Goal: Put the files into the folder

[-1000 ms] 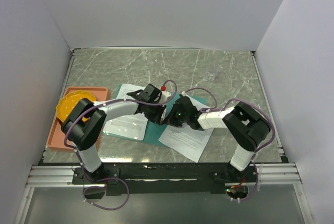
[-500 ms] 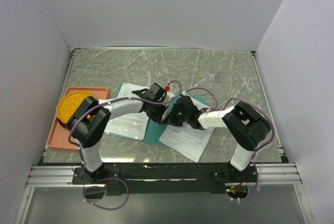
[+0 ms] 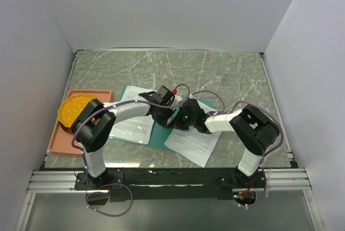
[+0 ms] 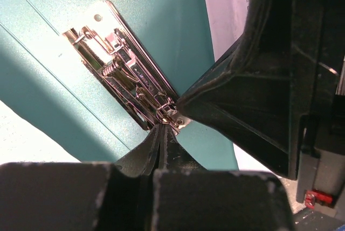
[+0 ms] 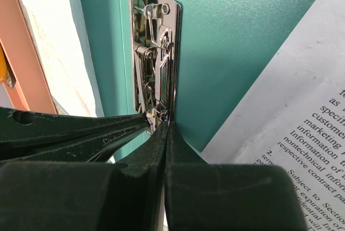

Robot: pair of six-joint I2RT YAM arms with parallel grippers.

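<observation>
The folder (image 3: 161,134) is laid open in the middle of the table (image 3: 237,69), its metal clip (image 5: 156,58) exposed on the teal inside. 1 of the files (image 3: 193,142) is seen on the right, partly off the folder, and another sheet (image 3: 130,126) on the left; neither appears fastened yet. The left gripper (image 4: 161,128) and right gripper (image 5: 167,126) are both pinched closed, tips met at the near end of the clip. Nothing is judged filed so far; the clip must be worked and both sheets placed.
</observation>
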